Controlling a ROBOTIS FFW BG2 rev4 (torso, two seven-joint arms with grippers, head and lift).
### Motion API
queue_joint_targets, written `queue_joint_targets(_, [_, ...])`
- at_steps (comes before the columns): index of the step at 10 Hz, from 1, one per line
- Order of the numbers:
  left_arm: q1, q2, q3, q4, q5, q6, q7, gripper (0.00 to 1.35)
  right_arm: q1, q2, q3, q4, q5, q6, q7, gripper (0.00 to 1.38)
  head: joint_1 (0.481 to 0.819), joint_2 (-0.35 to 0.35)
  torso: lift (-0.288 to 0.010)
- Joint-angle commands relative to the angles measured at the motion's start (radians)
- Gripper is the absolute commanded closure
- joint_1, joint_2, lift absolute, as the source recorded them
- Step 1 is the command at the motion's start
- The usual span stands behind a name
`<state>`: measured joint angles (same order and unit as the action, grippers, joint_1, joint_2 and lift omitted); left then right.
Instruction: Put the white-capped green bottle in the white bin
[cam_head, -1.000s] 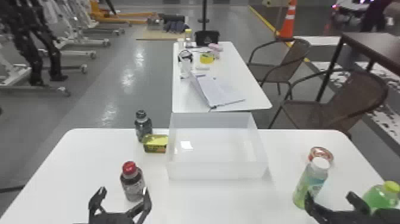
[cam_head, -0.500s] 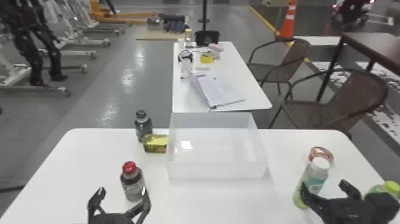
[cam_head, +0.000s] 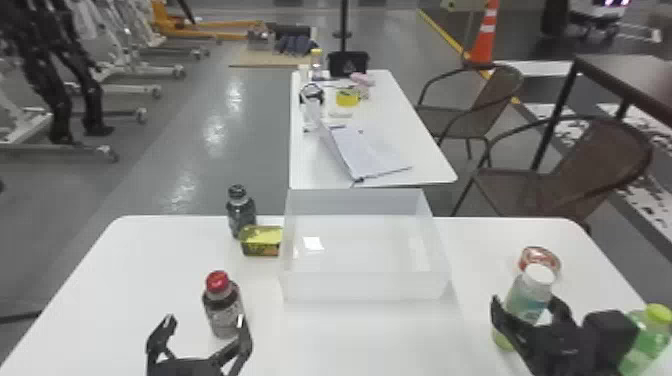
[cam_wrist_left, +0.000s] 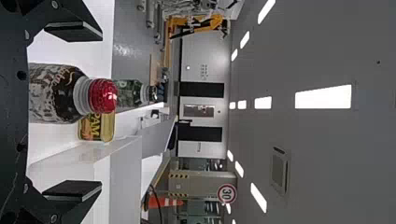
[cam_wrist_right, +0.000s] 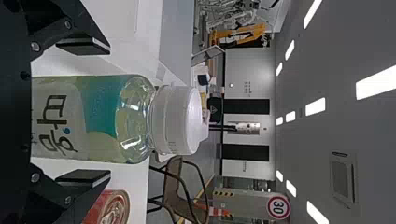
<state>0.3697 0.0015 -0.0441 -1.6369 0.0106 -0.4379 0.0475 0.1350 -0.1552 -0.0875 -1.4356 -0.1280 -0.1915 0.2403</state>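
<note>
My right gripper (cam_head: 527, 312) is around the white-capped green bottle (cam_head: 530, 300), which stands upright at the table's right. In the right wrist view the bottle (cam_wrist_right: 102, 119) lies between the spread fingers of the right gripper (cam_wrist_right: 84, 112), with a gap on both sides. The white bin (cam_head: 365, 287) sits at the middle of the table, and nothing lies in it. My left gripper (cam_head: 207, 325) is at the near left, open, close to a red-capped bottle (cam_head: 223, 307); in the left wrist view that bottle is between the fingers of the left gripper (cam_wrist_left: 72, 112), untouched.
A green bottle with a lime cap (cam_head: 647, 335) stands right of the right gripper. Behind the white-capped bottle is a round red can (cam_head: 540, 257). A yellow can (cam_head: 262, 241) and a dark bottle (cam_head: 241, 212) stand at the bin's left. The bin's walls rise above the table (cam_head: 150, 280).
My right gripper has moved forward and toward the white-capped bottle, so that its fingers now flank it. The left arm has stayed almost still.
</note>
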Motion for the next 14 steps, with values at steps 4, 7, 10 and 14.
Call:
queue_joint_targets(4, [-0.002,-0.004,0.0,0.003,0.002,-0.001,0.0,0.17,0.049,0.005,-0.002,-0.063,-0.007,0.001,0.001,0.73,0.549,0.0,-0.1])
queue_joint_targets(7, [-0.005,-0.004,0.0,0.006,0.002,-0.001,0.0,0.18,0.103,0.023,-0.002,-0.224,-0.007,0.052,-0.006,0.73,0.549,0.0,-0.1])
queue_joint_targets(10, [-0.015,-0.004,-0.005,0.014,0.005,-0.002,0.0,0.17,0.078,0.014,0.023,-0.353,-0.079,0.135,-0.006,0.73,0.549,0.0,-0.1])
queue_joint_targets(14, [-0.017,-0.004,-0.006,0.02,0.015,-0.004,0.0,0.17,-0.052,-0.053,0.13,-0.232,-0.154,0.044,-0.015,0.73,0.549,0.0,-0.1])
